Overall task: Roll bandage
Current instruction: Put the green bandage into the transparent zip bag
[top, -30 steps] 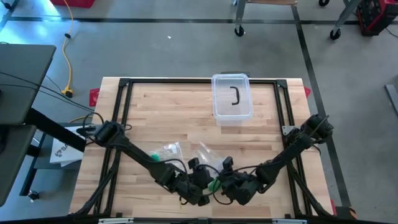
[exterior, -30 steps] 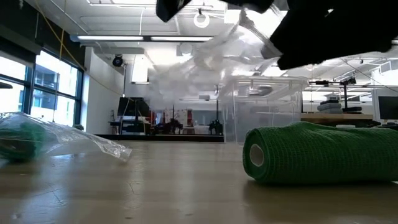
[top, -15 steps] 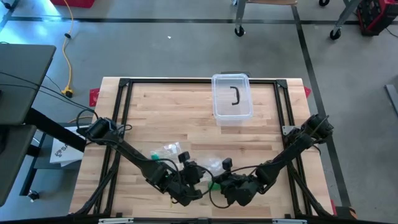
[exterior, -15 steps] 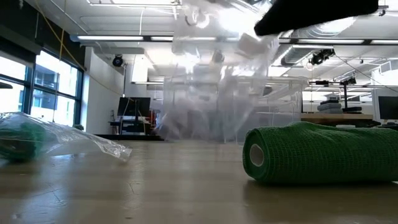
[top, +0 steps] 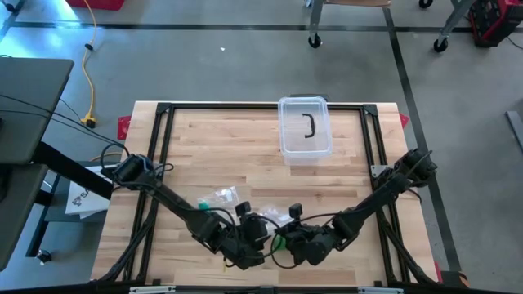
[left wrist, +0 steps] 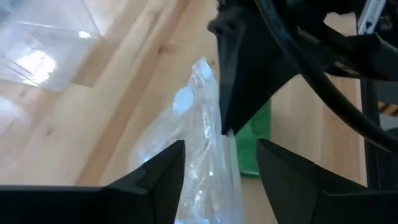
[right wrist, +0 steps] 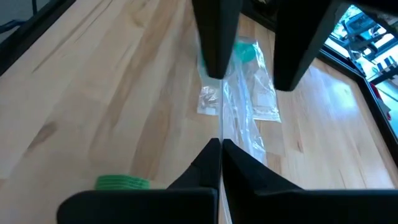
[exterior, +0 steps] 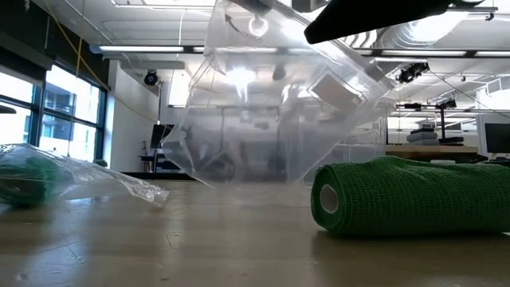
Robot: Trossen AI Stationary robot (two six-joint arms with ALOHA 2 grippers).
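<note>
From above, my arms hide most of the clear bag [exterior: 271,104]. My right hand [right wrist: 220,144] is clenched on its edge; my left hand [left wrist: 221,158] has let go, fingers spread either side of it. The low view shows the green bandage roll [exterior: 406,198] lying on the desk [exterior: 239,247], cut off at the picture's edge.

green bandage roll [exterior: 406,198] | mesh weave, on its side on the desk, open core showing | second green roll [exterior: 24,180] | inside clear wrapper, lying well apart across the desk
</note>
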